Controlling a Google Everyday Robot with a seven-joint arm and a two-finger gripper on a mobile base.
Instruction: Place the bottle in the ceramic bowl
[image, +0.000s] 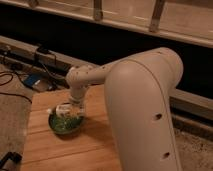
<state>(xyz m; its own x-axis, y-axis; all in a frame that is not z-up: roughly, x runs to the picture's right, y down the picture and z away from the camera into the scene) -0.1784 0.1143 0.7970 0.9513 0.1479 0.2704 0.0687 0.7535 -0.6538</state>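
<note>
Your gripper (66, 111) sits directly over the ceramic bowl (65, 125), lowered from the wrist at the end of the white arm (135, 100), whose bulk fills the right half of your view. The arm's upper segment sweeps in from about 3 o'clock, bends at a rounded joint, and drops toward the bowl at roughly 8 o'clock from frame centre.

The bottle (63, 109) shows as a small white shape at the gripper, just above the green of the bowl, at the bowl's 12 o'clock side. You cannot tell from this view whether the hand is clamped on the bottle or has let go; the gripper and bottle blend into one pale patch. Likewise you cannot tell if the bottle touches the bowl's inside or hangs just over it.

The bowl rests on the wooden table (60, 150), toward the table's left portion, with bare planks around it at 6 and 9 o'clock. Off the table, at 10 o'clock, cables (15, 80) and a blue item (31, 81) lie on the floor. A dark band and a light railing (125, 15) run across 12 o'clock.
</note>
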